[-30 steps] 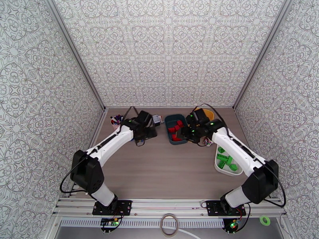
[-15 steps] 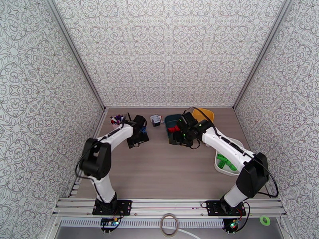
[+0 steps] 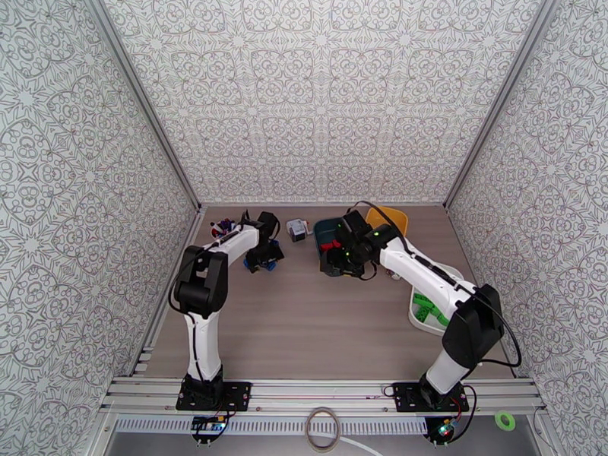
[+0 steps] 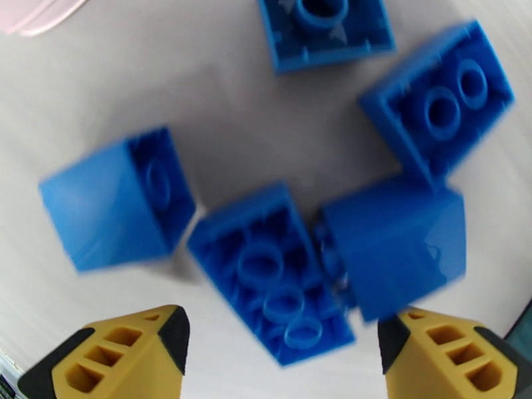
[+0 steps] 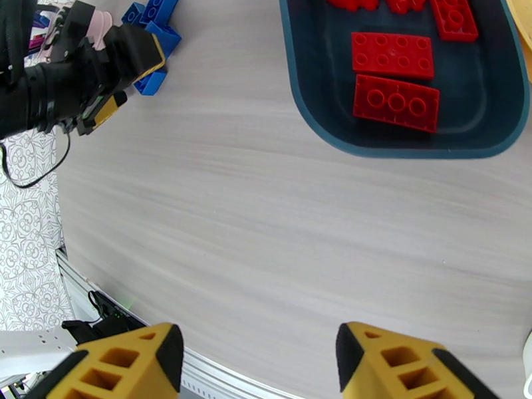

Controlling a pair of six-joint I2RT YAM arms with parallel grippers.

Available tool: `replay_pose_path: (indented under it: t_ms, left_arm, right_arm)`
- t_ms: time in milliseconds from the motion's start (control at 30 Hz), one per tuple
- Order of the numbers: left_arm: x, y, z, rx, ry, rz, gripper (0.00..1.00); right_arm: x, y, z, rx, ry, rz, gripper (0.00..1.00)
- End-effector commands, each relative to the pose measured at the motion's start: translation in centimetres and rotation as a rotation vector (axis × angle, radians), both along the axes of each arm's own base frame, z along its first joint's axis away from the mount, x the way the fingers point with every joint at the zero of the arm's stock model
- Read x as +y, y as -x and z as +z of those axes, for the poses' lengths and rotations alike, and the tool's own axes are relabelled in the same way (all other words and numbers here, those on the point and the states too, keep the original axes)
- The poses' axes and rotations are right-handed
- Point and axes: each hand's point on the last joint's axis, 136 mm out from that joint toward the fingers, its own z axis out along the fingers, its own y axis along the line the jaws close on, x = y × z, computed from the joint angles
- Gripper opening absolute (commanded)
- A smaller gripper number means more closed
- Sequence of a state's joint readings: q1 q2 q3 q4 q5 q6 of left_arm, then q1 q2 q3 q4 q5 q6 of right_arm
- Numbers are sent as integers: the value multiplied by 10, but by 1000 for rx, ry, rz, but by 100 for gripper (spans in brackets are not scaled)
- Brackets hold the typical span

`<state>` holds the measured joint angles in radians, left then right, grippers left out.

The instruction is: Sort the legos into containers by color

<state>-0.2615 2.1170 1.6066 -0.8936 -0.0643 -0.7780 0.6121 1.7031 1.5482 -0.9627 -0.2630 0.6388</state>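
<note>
Hovering spread wide, the left claw (image 4: 284, 332) overlooks five blue legos (image 4: 266, 274)

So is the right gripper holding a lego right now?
No, the right gripper is open, and nothing but bare table shows in its gap.

Seemingly bare tabletop (image 5: 266, 194) between bricks (image 5: 151, 28), tub (image 5: 472, 88)
</note>
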Motion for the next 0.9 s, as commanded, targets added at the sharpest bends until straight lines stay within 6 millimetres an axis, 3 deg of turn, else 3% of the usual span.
replay_pose_path:
  t_ms: [0, 533, 700, 867]
  left_arm:
    - [-3, 1, -6, 44, 15, -21, 80]
    - [-3, 18, -8, 53, 37, -45, 43]
    - [-10, 31, 4, 24, 49, -69, 34]
    - [-31, 52, 28, -37, 96, -141, 31]
  right_arm:
    - [5, -7, 7, -15, 5, -1, 65]
    - [3, -5, 5, -9, -1, -21, 64]
    - [-3, -1, 10, -20, -2, -33, 64]
    - [-10, 6, 11, -20, -23, -64, 64]
